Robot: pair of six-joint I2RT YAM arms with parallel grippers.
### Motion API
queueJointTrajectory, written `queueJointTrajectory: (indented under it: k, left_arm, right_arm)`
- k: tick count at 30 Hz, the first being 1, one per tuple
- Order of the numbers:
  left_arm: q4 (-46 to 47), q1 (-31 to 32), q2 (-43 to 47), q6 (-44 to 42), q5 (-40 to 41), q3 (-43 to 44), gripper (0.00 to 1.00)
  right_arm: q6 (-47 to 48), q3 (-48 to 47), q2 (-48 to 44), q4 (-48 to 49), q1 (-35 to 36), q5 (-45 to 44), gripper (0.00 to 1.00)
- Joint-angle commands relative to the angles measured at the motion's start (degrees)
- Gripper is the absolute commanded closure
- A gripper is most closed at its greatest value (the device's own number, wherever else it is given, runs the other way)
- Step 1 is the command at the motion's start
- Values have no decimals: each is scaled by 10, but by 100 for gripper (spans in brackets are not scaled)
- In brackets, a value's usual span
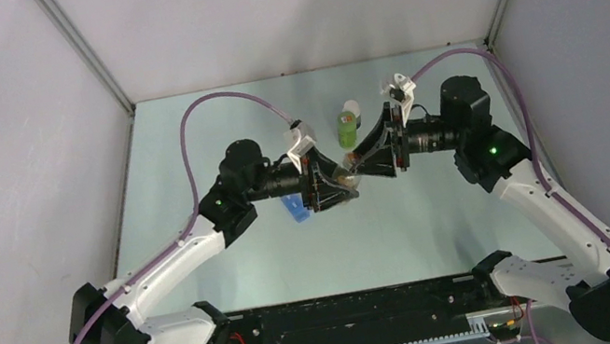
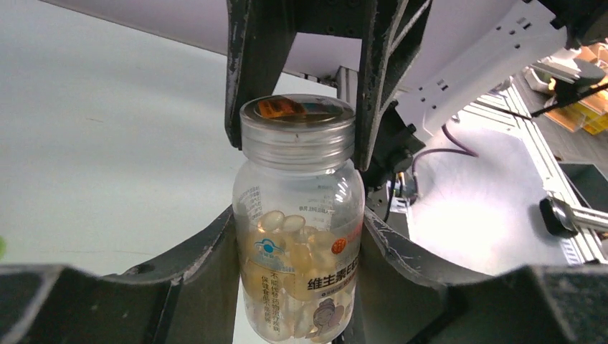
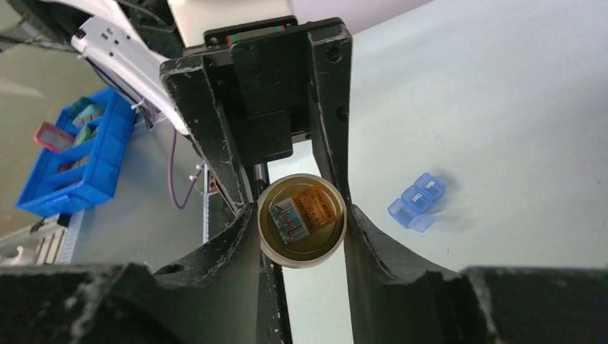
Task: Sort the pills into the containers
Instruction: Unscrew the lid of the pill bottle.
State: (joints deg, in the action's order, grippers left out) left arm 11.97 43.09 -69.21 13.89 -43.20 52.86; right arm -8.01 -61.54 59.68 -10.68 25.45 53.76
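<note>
A clear bottle (image 2: 297, 244) of yellow softgel pills hangs above the table, and my left gripper (image 2: 297, 287) is shut on its body. In the top view the bottle (image 1: 346, 180) lies between the two grippers. My right gripper (image 3: 302, 236) faces it end on, its fingers pressed to both sides of the bottle's cap (image 3: 302, 218). The left wrist view shows those right fingers (image 2: 240, 93) flanking the cap (image 2: 297, 125). A small blue pill organiser (image 3: 417, 201) lies on the table below; in the top view the organiser (image 1: 293, 208) sits under the left gripper (image 1: 334, 184).
A green bottle with a white-capped one behind it stands on the table just behind the two grippers. The right gripper (image 1: 358, 162) is close to it. A blue crate (image 3: 68, 161) sits off the table in the background.
</note>
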Motion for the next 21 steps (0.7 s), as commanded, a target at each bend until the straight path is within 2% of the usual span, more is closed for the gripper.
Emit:
queueJointTrajectory:
  k: [1,2,3,4,5,6,7,9,10,13,15,17,20,21]
  left_arm:
    - [-10,2,24,-40,1,21,100]
    - [-30,3,24,-48,32,23,100]
    - [-37,4,25,-60,49,24,100]
    - [-51,5,25,-65,76,25,100]
    - [-54,6,25,-70,89,24,100]
    - [-55,6,27,-71,111,22,100]
    - [-52,7,28,-67,121,18,100]
    - [-38,7,34,-56,150,10,100]
    - [-31,7,37,-52,162,9,100]
    - [-18,7,42,-32,182,2,100]
    - [-5,8,44,-20,197,0,100]
    - [4,8,43,-10,199,-3,100]
    - [9,7,41,-2,201,-4,100]
    - [9,8,41,-1,202,-4,100]
  right_arm:
    - [40,15,-21,22,11,28,84]
    - [-11,21,-22,59,18,-7,61]
    - [-36,22,-22,72,24,-88,17]
    - [-82,23,-23,86,40,-134,5]
    - [-103,23,-25,91,49,-234,3]
    - [-137,23,-26,91,71,-277,1]
    - [-151,23,-29,84,82,-364,1]
    - [-188,20,-31,73,119,-471,10]
    - [-198,15,-28,65,142,-491,18]
    - [-221,-20,-3,-1,183,-603,22]
    - [-240,-28,12,-21,199,-633,23]
    - [-266,-29,21,-33,204,-651,27]
    - [-288,-30,21,-32,212,-661,50]
    - [-279,-29,20,-24,218,-662,52]
